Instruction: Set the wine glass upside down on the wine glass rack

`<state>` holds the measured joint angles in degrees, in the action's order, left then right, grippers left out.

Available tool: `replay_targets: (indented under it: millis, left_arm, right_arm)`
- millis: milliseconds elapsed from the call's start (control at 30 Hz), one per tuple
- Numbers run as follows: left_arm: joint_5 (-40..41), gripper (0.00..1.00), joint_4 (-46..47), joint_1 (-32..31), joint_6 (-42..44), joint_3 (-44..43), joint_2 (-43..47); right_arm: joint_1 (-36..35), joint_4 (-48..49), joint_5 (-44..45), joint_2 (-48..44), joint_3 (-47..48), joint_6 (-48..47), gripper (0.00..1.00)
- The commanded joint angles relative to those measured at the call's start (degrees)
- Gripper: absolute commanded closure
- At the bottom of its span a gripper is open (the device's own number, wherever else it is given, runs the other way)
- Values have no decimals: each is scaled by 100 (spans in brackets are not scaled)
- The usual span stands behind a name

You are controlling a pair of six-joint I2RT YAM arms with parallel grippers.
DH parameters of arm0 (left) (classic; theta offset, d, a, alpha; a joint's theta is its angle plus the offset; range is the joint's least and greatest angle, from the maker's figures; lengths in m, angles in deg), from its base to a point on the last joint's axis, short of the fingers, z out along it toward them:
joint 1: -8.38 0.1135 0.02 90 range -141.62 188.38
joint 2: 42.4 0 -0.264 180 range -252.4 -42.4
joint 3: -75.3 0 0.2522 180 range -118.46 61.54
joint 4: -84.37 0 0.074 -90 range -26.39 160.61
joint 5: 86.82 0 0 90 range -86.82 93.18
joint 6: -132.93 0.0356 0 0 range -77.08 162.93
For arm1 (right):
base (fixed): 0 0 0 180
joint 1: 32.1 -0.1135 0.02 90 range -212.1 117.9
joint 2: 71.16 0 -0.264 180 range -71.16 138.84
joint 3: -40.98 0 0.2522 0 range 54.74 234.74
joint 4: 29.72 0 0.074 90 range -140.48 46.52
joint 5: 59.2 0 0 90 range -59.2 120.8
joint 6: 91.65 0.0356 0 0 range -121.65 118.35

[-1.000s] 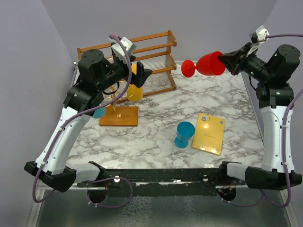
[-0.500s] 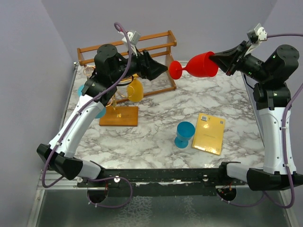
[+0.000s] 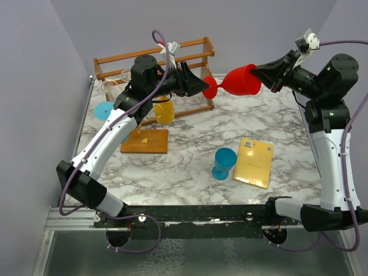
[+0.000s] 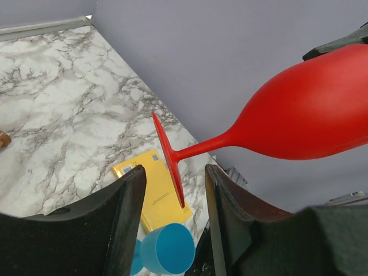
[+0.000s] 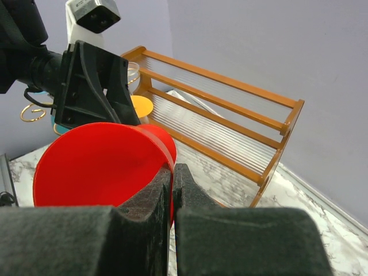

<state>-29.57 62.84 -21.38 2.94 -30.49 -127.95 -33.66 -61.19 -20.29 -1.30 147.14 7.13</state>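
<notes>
The red wine glass [image 3: 241, 80] lies horizontal in the air over the far side of the counter [image 3: 190, 138], foot toward the left arm. The right fingers [image 3: 263, 71] pinch its rim, 1 inside the bowl and 1 outside. The left fingers [image 3: 198, 85] are spread, 1 on each side of the foot, with no contact apparent. Judged a handover, so the rim is freed for inverting. The wine glass rack [image 3: 145, 141] stands well apart, already holding yellow and blue glasses.
</notes>
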Motion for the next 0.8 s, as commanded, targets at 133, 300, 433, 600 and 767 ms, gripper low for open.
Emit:
replay_targets:
  millis: [133,300,433,600,767]
  left_arm:
    - [-2,65,110,-117,-41,-67,-123]
    - [47,78,58,-142,3,-61,-145]
    - [91,91,5,-138,90,-44,-137]
    - [234,100,-24,-137,411,0,-44]
    - [386,100,-98,-142,910,-65,118]
  right_arm:
    - [-55,240,54,4,-88,-49,99]
    - [-80,262,69,-8,-158,-101,99]
    - [-94,275,14,-34,-220,-133,99]
    - [-99,216,-273,-54,-255,-214,98]
    - [-99,-34,-665,-14,-245,-371,84]
